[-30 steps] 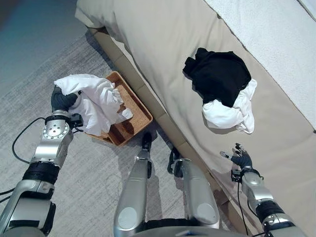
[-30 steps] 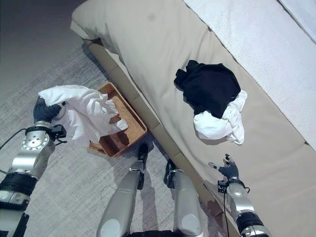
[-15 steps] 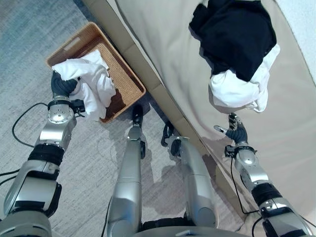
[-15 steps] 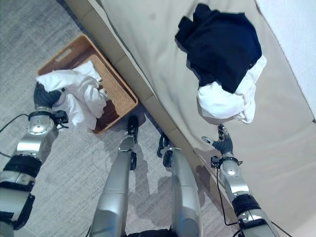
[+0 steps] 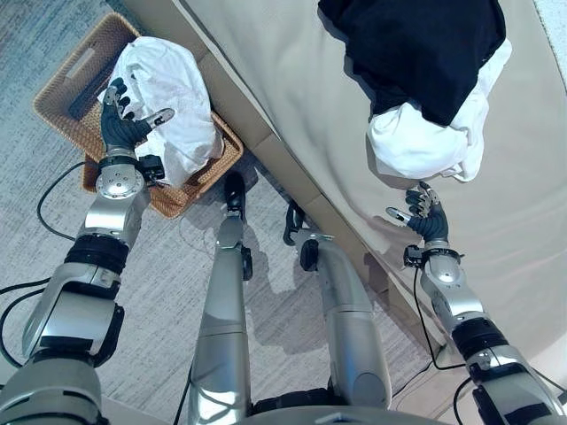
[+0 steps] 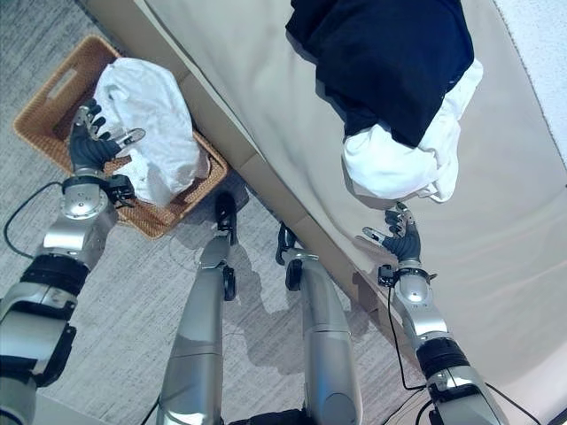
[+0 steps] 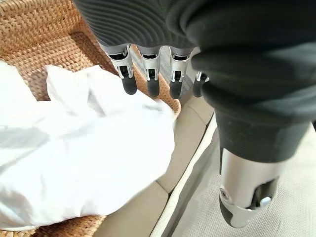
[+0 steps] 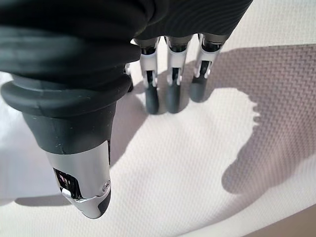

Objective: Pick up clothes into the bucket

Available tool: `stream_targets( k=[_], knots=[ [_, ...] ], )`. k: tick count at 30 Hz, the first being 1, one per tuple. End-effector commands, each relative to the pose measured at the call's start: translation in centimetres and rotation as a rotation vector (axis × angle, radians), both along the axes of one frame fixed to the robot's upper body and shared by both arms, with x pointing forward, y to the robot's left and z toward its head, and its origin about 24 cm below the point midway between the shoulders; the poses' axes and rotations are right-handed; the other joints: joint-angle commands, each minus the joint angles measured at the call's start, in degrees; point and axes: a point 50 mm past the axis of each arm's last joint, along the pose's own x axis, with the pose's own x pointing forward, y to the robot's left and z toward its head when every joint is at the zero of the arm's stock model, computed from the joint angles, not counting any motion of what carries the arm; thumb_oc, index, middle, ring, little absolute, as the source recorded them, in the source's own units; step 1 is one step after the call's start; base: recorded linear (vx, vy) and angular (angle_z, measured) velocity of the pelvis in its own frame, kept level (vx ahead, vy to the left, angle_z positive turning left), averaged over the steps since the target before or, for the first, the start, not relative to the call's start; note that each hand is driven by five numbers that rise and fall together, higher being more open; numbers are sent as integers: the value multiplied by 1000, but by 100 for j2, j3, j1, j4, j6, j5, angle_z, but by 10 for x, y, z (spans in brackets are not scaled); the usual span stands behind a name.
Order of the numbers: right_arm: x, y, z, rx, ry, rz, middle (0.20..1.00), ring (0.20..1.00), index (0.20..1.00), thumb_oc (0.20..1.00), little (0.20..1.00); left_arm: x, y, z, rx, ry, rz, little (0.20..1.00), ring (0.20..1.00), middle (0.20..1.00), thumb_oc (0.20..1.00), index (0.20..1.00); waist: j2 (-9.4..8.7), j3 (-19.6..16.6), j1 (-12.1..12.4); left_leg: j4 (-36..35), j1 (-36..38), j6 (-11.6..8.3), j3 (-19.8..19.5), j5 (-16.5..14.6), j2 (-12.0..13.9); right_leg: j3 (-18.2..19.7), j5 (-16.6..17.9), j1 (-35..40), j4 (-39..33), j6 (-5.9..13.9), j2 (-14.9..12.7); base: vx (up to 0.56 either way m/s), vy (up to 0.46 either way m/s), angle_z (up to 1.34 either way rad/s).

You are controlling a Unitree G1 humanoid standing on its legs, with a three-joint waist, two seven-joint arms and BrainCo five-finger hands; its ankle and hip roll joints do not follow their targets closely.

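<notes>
Clothes left to collect, a black garment [image 5: 416, 49] atop a white one [image 5: 425, 142], lie on the bed [image 5: 292, 80] just beyond the spread, empty right hand [image 5: 423, 217], soft, light, best pinched at a bunched fold, while the empty, open left hand [image 5: 124, 124] hovers over the white shirt [image 5: 168, 84] in the wicker basket [image 5: 66, 75] beside the bed.

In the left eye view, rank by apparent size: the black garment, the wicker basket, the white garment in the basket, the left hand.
1. Black garment, partly cut off by the frame's top edge.
2. Wicker basket, partly covered.
3. White garment in the basket.
4. Left hand, open above that garment.
</notes>
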Motion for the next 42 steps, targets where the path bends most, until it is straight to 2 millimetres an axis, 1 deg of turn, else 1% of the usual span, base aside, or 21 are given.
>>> stream_targets(
  k=[1,5,6,7,8,9,10,11,12,13,14,16,17,18,21,25,28,33,35,36,42],
  knots=[
    [1,-16,16,-6,-68,-65,1000,1000,1000,1000,1000,1,5,5,56,-12,96,1000,1000,1000,1000,1000,136,-109,48,353,265,-193,-192,-697,239,229,1196,229,-1311,704,-373,8,-6,-5],
    [3,-13,30,31,-147,-91,1000,1000,1000,1000,1000,-1,9,-10,26,30,133,1000,1000,1000,1000,1000,161,-109,39,161,460,-209,-144,-632,259,227,1236,367,-1451,719,-347,3,-2,-2],
    [3,-12,46,38,-229,-106,1000,1000,1000,1000,1000,-5,10,-28,-12,61,149,1000,1000,1000,1000,1000,170,-109,42,23,621,-215,-127,-603,268,222,1243,494,-1542,731,-342,16,-17,-3],
    [2,-12,45,36,-228,-106,1000,1000,1000,1000,1000,-5,10,-29,-12,62,149,1000,1000,1000,1000,1000,173,-109,39,10,638,-215,-126,-598,268,223,1245,507,-1550,731,-341,40,-28,-6],
    [-2,-12,72,-32,-357,-123,1000,1000,1000,1000,1000,-16,8,-59,-78,99,169,1000,1000,1000,1000,1000,218,-109,87,-169,875,-218,-116,-563,265,224,1235,671,-1610,738,-338,34,-20,-8],
    [-5,-15,82,-87,-399,-143,1000,1000,1000,1000,1000,-22,6,-74,-99,119,170,1000,1000,1000,1000,1000,250,-109,109,-271,1008,-220,-122,-547,256,224,1222,774,-1645,739,-340,34,-20,-8],
    [-6,-14,81,-91,-397,-143,1000,1000,1000,1000,1000,-23,5,-75,-101,122,171,1000,1000,1000,1000,1000,260,-109,103,-290,1035,-220,-123,-542,256,221,1223,797,-1654,739,-340,-39,-15,-6],
    [-12,-17,105,-157,-512,-189,1000,1000,1000,1000,1000,-36,-7,-100,-157,126,177,1000,1000,1000,1000,1000,325,-109,171,-474,1179,-205,-87,-337,249,155,1359,891,-1718,690,-379,-39,-18,-2],
    [-15,-20,113,-212,-544,-202,1000,1000,1000,1000,1000,-43,-11,-111,-141,147,188,1000,1000,1000,1000,1000,357,-109,196,-549,1318,-207,-85,-332,241,149,1341,1016,-1738,691,-383,35,-32,0],
    [-15,-20,112,-215,-539,-201,1000,1000,1000,1000,1000,-43,-12,-113,-141,153,189,1000,1000,1000,1000,1000,367,-109,193,-549,1452,-229,-123,-488,251,194,1186,1132,-1703,739,-362,0,0,0],
    [-18,-22,124,-238,-594,-221,1000,1000,1000,1000,1000,-49,-17,-122,-115,170,189,1000,1000,1000,1000,1000,390,-109,230,-626,1466,-212,-99,-312,233,134,1328,1132,-1752,691,-394,31,-17,4],
    [-22,-24,145,-309,-675,-237,1000,1000,1000,1000,1000,-70,-23,-164,-163,293,201,1000,1000,1000,1000,1000,464,-109,339,-762,1800,-211,-69,-317,210,131,1273,1408,-1730,691,-412,21,-22,5],
    [-22,-24,144,-310,-674,-237,1000,1000,1000,1000,1000,-71,-23,-165,-164,295,201,1000,1000,1000,1000,1000,467,-109,337,-772,1816,-210,-70,-316,210,129,1272,1423,-1736,692,-411,73,-57,3],
    [-22,-23,154,-347,-706,-239,1000,1000,1000,1000,1000,-86,-25,-187,-163,369,221,1000,1000,1000,1000,1000,521,-109,426,-864,2028,-207,-80,-309,206,119,1232,1599,-1732,690,-428,57,-46,1],
    [-15,-25,159,-407,-692,-254,1000,1000,1000,1000,1000,-99,-30,-206,-111,452,218,1000,1000,1000,1000,1000,614,-109,559,-1078,2306,-225,-109,-236,201,58,1188,1817,-1739,692,-454,45,-50,3],
    [-3,-35,169,-481,-659,-301,1000,1000,1000,1000,1000,-110,-37,-222,-49,533,172,1000,1000,1000,1000,1000,745,-109,680,-1323,2504,-252,-174,-107,208,-43,1140,1969,-1760,690,-479,38,-60,9],
    [20,-53,186,-555,-575,-363,1000,1000,1000,1000,1000,-119,-49,-238,9,616,71,1000,1000,1000,1000,1000,915,-109,844,-1629,2697,-261,-257,36,242,-135,1059,2014,-1677,681,-507,56,-45,16],
    [41,-68,205,-586,-480,-406,1000,1000,1000,1000,1000,-118,-66,-243,19,639,-17,1000,1000,1000,1000,1000,1011,-109,921,-1790,2707,-276,-365,131,244,-210,1014,1968,-1618,649,-536,23,-34,11],
    [52,-77,207,-596,-386,-422,1000,1000,1000,1000,1000,-116,-72,-243,27,642,-47,1000,1000,1000,1000,1000,1034,-109,960,-1788,2665,-276,-372,139,247,-227,1018,1918,-1608,634,-530,16,-22,2],
    [60,-86,208,-672,-264,-427,1000,1000,1000,1000,1000,-113,-76,-243,28,646,-72,1000,1000,1000,1000,1000,1023,-109,997,-1780,2632,-277,-374,144,250,-241,1028,1890,-1627,624,-508,20,-26,4],
    [70,-87,215,-774,-170,-459,1000,1000,1000,1000,1000,-104,-92,-238,43,620,-137,1000,1000,1000,1000,1000,1061,-109,964,-1752,2530,-276,-375,141,242,-200,1039,1793,-1622,626,-478,18,-19,5]
  ],
)
